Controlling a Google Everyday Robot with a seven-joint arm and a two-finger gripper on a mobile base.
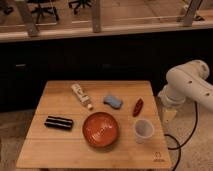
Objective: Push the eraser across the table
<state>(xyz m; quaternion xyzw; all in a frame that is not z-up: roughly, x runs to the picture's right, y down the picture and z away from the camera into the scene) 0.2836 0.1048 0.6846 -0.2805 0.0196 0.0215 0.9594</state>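
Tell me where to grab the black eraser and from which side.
Probably best from above, pinching the eraser across its narrow width at mid-length: it lies flat on the table with both long sides free. The gripper hangs beyond the table's right edge.

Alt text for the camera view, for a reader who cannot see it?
A flat black striped eraser lies near the left edge of a light wooden table, beside a red-orange bowl. The gripper of the white arm hangs past the table's right edge, far from the eraser.
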